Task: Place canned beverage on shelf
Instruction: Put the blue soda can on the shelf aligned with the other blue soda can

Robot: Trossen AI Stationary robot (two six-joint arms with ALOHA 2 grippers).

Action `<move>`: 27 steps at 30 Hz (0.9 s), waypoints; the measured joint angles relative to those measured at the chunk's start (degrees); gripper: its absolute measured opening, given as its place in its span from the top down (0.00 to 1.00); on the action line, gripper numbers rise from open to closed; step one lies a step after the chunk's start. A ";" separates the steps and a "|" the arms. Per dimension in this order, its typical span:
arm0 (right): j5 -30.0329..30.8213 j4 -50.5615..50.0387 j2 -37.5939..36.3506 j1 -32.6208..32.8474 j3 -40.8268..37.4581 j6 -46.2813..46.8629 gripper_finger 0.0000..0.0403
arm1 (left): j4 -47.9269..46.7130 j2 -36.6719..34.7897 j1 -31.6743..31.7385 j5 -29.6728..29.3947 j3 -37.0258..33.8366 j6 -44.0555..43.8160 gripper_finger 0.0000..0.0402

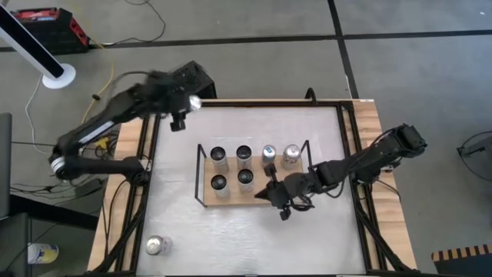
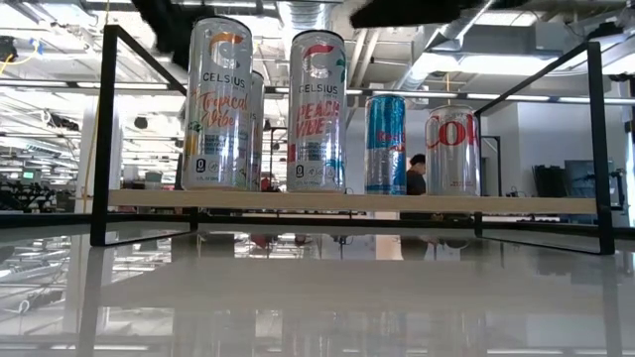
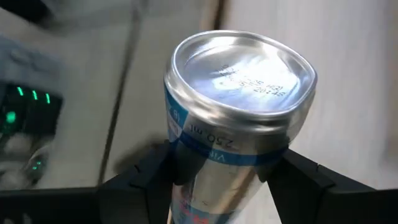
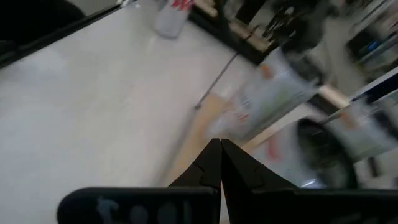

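The left gripper (image 3: 227,180) holds a slim blue-and-silver aluminium can (image 3: 236,124) between its fingers, raised near the tabletop's (image 1: 254,231) eleven o'clock corner, well apart from the low light-wood shelf in a black wire frame (image 1: 231,201). The can seems to lie tilted, its long axis off vertical, with its stamped base end facing the wrist camera. If it stays canted on arrival it could tip or knock the six standing cans (image 1: 244,155). The right gripper (image 4: 221,163), fingers pressed together and empty, is moving over the shelf's four o'clock edge.

Looks like a big open lab/office: exposed ceiling ducts (image 2: 327,15), concrete floor (image 1: 246,19), and a person (image 2: 417,171) way in the back.
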 joint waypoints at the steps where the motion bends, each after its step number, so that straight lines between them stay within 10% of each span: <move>1: 0.02 1.34 0.00 -0.56 0.00 -1.79 0.93 | 2.44 -2.03 0.00 2.93 0.66 -4.58 0.52; 12: 0.15 34.02 0.00 -4.88 0.03 -23.20 0.92 | 25.85 -14.85 -1.26 27.11 0.14 -63.35 0.52; 19: 0.17 39.47 0.00 -8.30 3.45 -23.17 0.71 | 28.49 -15.86 -13.35 28.21 0.10 -67.63 0.52; 27: 0.02 38.02 4.45 -8.05 8.51 -29.80 0.30 | 36.78 -12.68 -35.37 14.17 0.08 -58.27 0.52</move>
